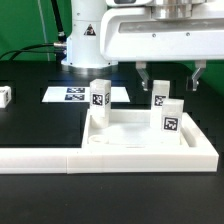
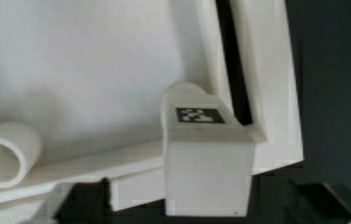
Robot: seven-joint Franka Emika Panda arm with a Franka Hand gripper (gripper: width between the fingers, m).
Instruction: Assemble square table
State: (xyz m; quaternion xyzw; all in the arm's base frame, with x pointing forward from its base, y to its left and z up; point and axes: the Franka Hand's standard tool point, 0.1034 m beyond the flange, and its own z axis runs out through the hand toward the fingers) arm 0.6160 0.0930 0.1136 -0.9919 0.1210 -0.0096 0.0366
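Exterior view, read from the near edge toward the back. Nearest lies the long white L-shaped barrier (image 1: pixel 60 158), flat on the black table (image 1: pixel 30 125). Pressed into its corner sits the square tabletop (image 1: pixel 135 135), a shallow white tray. Three white block legs stand upright in it: one at the near corner, at about four o'clock from the tray's middle (image 1: pixel 169 118); one behind it, at about two o'clock (image 1: pixel 160 95); one at about ten o'clock (image 1: pixel 98 97). Each carries a black-and-white tag. A fourth small white block (image 1: pixel 5 95) lies well apart at nine o'clock, at the frame's edge. Farther back lies the marker board (image 1: pixel 75 94), then the arm's base.

The gripper (image 1: pixel 171 77) hangs above the two legs on the tray's three o'clock side, pointing straight down from a level wrist. Its fingers stand spread, one on either side of the legs, and close on nothing that can be seen.

The wrist view looks down on a tagged leg (image 2: pixel 204 140) set in a corner of the tray, the dark fingertips (image 2: pixel 92 195) standing just clear of its flanks. A round white peg or tube end (image 2: pixel 1 155) shows nearby.

Handling, as a judgement: the parts look like light, rigid, smooth plastic, likely slippery. A leg is best taken across two opposite flat faces near mid-height, squarely, lest it twist or tip.
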